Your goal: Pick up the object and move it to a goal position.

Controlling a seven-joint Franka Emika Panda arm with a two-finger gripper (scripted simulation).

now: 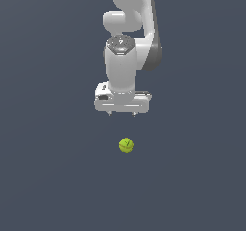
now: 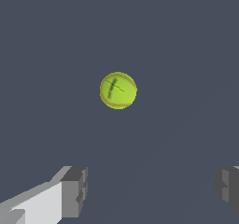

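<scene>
The object, a small yellow-green ball with thin dark seam lines, lies on the dark grey surface. It also shows in the wrist view. My white gripper hangs above the ball, apart from it, pointing down. Its two short fingers are spread wide and hold nothing. In the wrist view the gripper shows both grey fingertips far apart, with the ball beyond the gap between them.
The white arm comes down from the top of the exterior view. The dark grey surface runs flat all around the ball.
</scene>
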